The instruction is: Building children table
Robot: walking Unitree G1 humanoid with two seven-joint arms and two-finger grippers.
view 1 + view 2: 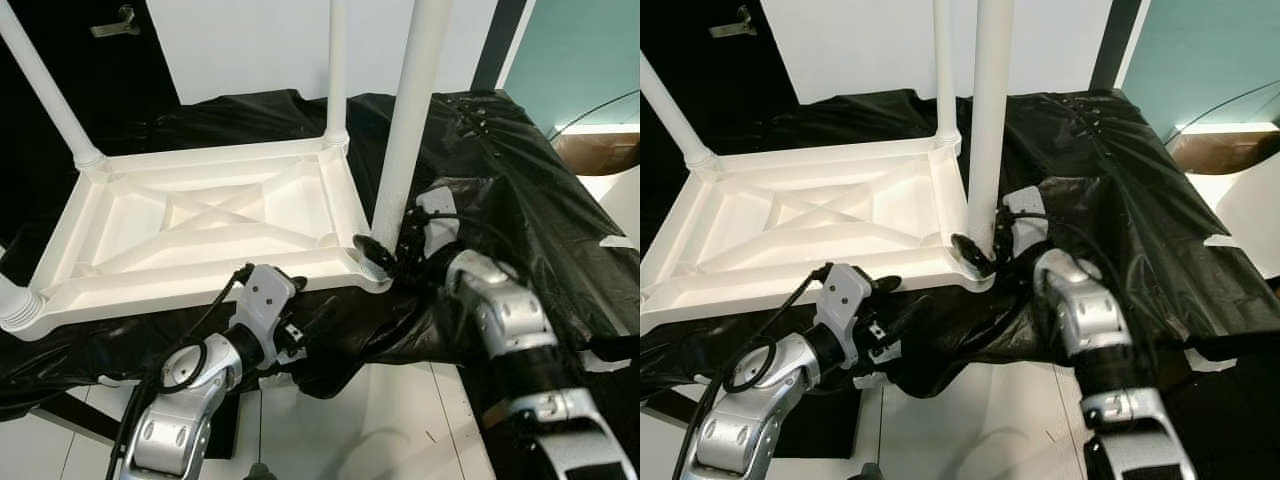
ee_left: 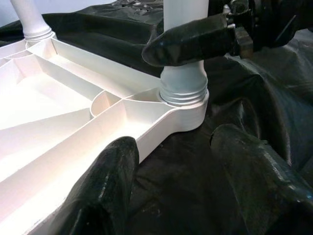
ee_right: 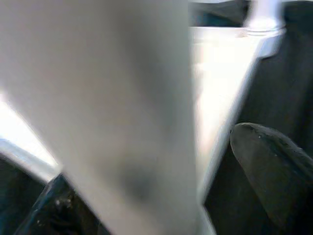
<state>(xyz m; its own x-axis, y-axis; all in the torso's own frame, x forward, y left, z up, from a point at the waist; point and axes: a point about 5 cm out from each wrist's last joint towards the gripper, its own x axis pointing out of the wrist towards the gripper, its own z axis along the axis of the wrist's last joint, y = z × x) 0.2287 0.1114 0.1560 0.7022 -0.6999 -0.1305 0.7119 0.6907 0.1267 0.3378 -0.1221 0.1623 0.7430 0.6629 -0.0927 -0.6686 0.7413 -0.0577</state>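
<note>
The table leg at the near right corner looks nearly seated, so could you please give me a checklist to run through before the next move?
1. Right gripper closed around the near-right table leg just above the socket: not ok, it is open.
2. Leg base entered in the corner socket: ok; threads visible above the rim, so fully seated: cannot tell.
3. Leg upright: not ok, it tilts slightly.
4. Left gripper open beside the tabletop edge, not bracing it: not ok.
5. Other three legs in their corners: ok.
6. Tabletop resting flat on the black sheet: ok.

tabletop point(image 1: 200, 225) upturned on sheet point(image 1: 520, 190) | leg point(image 1: 410, 120) at near-right corner, seemingly seated
</note>
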